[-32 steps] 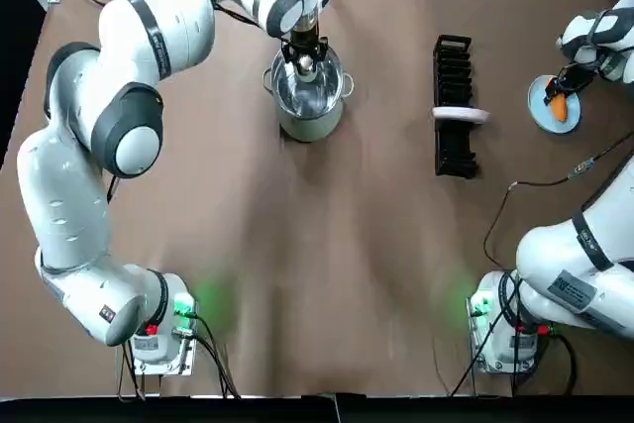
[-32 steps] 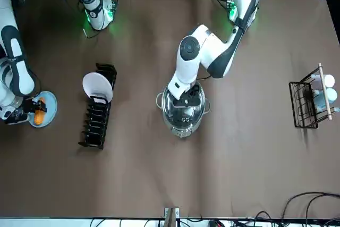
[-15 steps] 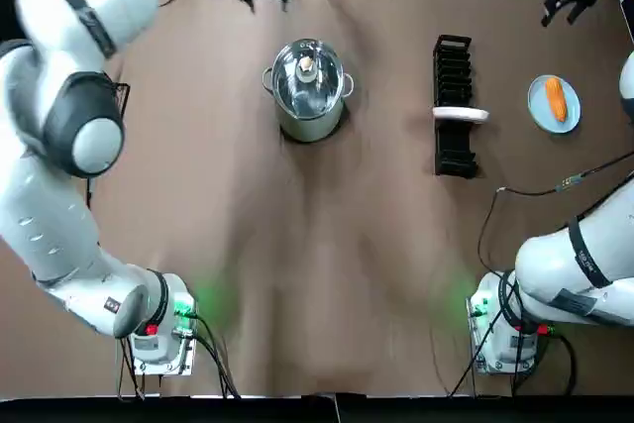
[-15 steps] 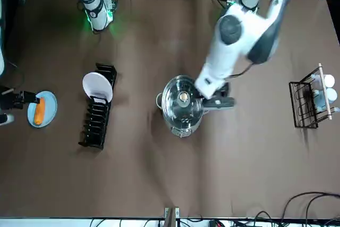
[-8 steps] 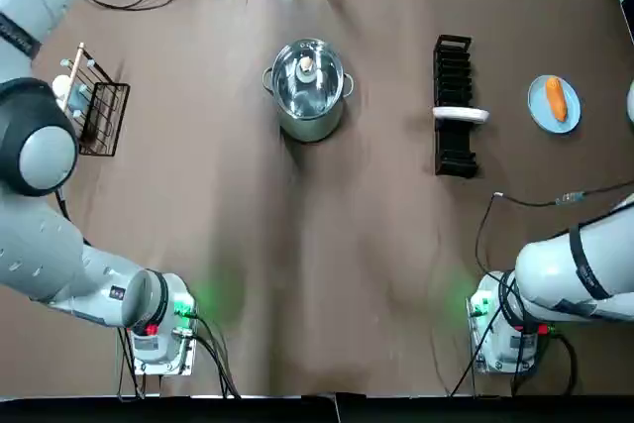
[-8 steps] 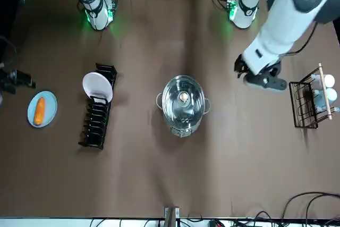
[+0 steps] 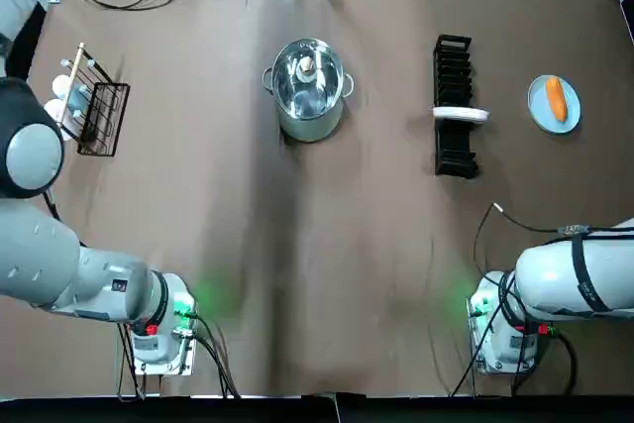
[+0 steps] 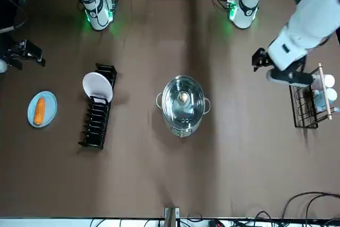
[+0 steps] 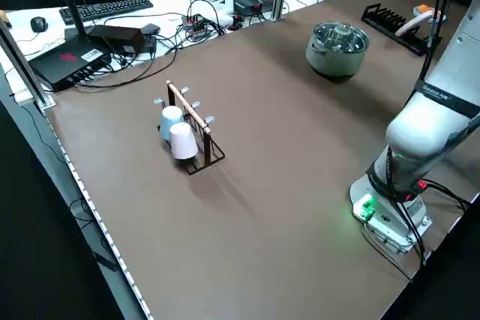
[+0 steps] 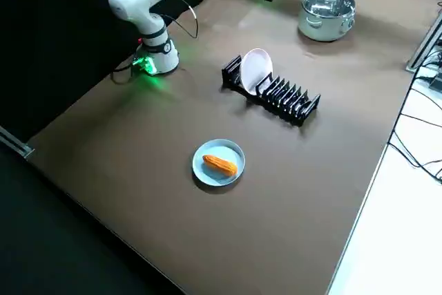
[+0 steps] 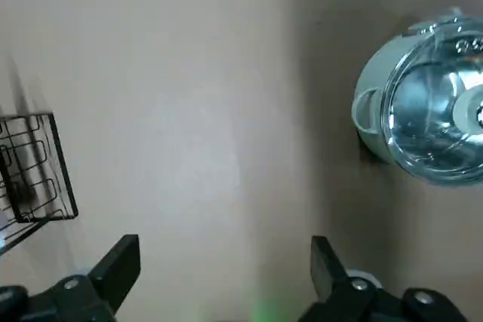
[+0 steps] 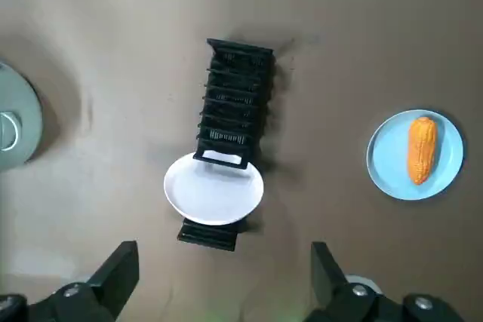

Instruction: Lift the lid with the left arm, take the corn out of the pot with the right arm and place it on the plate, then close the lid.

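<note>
The steel pot (image 7: 308, 88) stands at mid-table with its glass lid (image 8: 183, 99) on it. On the blue plate (image 7: 540, 116) at the robot's right lies the orange corn (image 7: 556, 98); the right wrist view shows the corn (image 12: 421, 148) too. My left gripper (image 8: 273, 70) hangs open, high between the pot and the wire cup rack (image 8: 309, 99), its fingers (image 11: 121, 262) holding nothing. My right gripper (image 8: 22, 53) is open too, raised off the plate's base-ward side, fingers (image 12: 324, 269) bare.
A black dish rack (image 7: 455, 106) holding one white plate (image 7: 461, 115) stands between pot and blue plate. The wire rack with cups (image 7: 89, 106) sits at the table's left. Cables and equipment lie beyond the far edge.
The left gripper let go of the lid knob and the right gripper left the corn; both arms rose and swung back toward their own sides. Lid and corn stayed put.
</note>
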